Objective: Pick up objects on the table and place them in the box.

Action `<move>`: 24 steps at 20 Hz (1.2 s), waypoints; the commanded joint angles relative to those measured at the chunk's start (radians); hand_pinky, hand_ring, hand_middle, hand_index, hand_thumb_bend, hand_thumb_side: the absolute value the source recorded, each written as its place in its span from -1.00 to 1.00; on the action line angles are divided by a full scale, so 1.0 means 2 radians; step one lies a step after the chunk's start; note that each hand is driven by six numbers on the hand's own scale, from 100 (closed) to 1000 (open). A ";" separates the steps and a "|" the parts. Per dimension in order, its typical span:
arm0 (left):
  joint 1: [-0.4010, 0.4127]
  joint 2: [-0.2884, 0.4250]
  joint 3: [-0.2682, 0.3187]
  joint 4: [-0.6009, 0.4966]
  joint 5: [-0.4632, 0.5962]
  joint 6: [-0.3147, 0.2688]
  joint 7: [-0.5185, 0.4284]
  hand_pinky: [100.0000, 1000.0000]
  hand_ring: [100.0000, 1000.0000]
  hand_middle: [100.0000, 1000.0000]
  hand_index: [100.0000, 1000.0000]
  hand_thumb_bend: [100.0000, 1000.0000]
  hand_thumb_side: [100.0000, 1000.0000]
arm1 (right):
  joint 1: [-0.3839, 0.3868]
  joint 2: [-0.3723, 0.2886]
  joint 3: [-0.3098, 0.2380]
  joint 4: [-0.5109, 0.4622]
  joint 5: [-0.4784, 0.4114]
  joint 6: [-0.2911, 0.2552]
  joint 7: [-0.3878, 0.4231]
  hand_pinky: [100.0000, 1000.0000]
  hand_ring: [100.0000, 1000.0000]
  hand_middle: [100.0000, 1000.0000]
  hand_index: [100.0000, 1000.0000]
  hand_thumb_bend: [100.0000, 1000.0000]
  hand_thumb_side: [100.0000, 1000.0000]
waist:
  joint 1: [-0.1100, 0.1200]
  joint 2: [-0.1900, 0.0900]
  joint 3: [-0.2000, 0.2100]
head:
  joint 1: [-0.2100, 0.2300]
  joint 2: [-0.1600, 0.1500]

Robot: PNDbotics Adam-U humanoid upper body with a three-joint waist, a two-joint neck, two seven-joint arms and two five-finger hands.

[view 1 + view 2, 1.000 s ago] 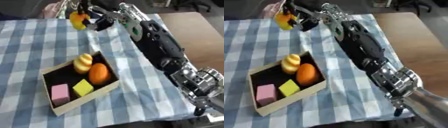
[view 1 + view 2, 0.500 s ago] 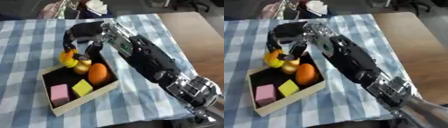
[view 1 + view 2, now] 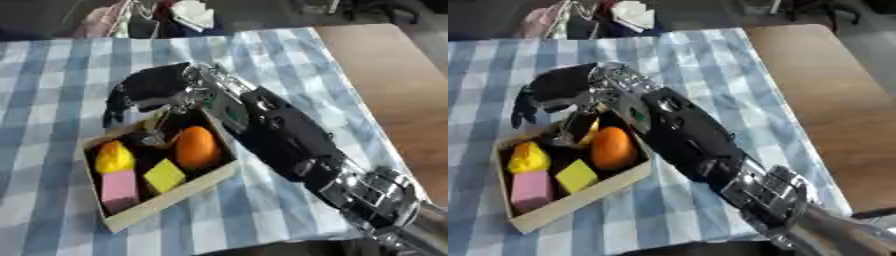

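Across the near edge of the table runs a blue-and-white checked cloth, and to the arm's right a bare brown wooden surface shows past the cloth's edge. The right arm, black with silver joints low in the view, comes up from the lower right corner and stretches leftward over the table. Its right hand hangs above the far end of the box, fingers spread apart and drooping, clamped on nothing. Just below and nearer than the hand, the box holds its load: a pink block and a yellow-green block at the near end, a yellow rounded thing under the fingertips on the left, and an orange fruit beneath the wrist. Another yellowish item sits under the palm, mostly hidden, and I cannot tell what it is. Beyond the hand, the cloth carries on to the far edge, where a white crumpled thing and some clutter lie against a dark background. The left hand shows in neither view.
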 commanded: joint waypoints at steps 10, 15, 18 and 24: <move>0.004 0.006 0.006 -0.004 -0.003 -0.002 0.004 0.18 -0.16 -0.10 0.41 -0.78 0.15 | 0.025 -0.105 -0.093 -0.123 -0.066 0.042 -0.038 0.61 0.46 0.34 0.75 -1.00 -1.00 | -0.006 -0.006 -0.022 | 0.017 0.002; 0.007 0.005 0.007 -0.004 -0.003 -0.003 0.007 0.18 -0.16 -0.10 0.41 -0.80 0.15 | 0.090 -0.126 -0.161 -0.195 -0.154 0.117 -0.110 0.60 0.41 0.32 0.70 -1.00 -0.90 | -0.006 -0.006 -0.035 | 0.025 0.002; 0.009 0.003 0.005 -0.004 -0.002 -0.005 0.008 0.18 -0.15 -0.09 0.41 -0.80 0.15 | 0.138 -0.119 -0.193 -0.229 -0.211 0.155 -0.152 0.59 0.38 0.33 0.67 -1.00 -0.70 | -0.006 -0.005 -0.039 | 0.031 0.002; 0.012 -0.002 0.003 -0.001 0.001 -0.008 0.010 0.18 -0.15 -0.08 0.41 -0.81 0.16 | 0.227 -0.092 -0.239 -0.269 -0.313 0.201 -0.238 0.56 0.34 0.33 0.62 -1.00 -0.31 | -0.006 -0.004 -0.046 | 0.049 0.002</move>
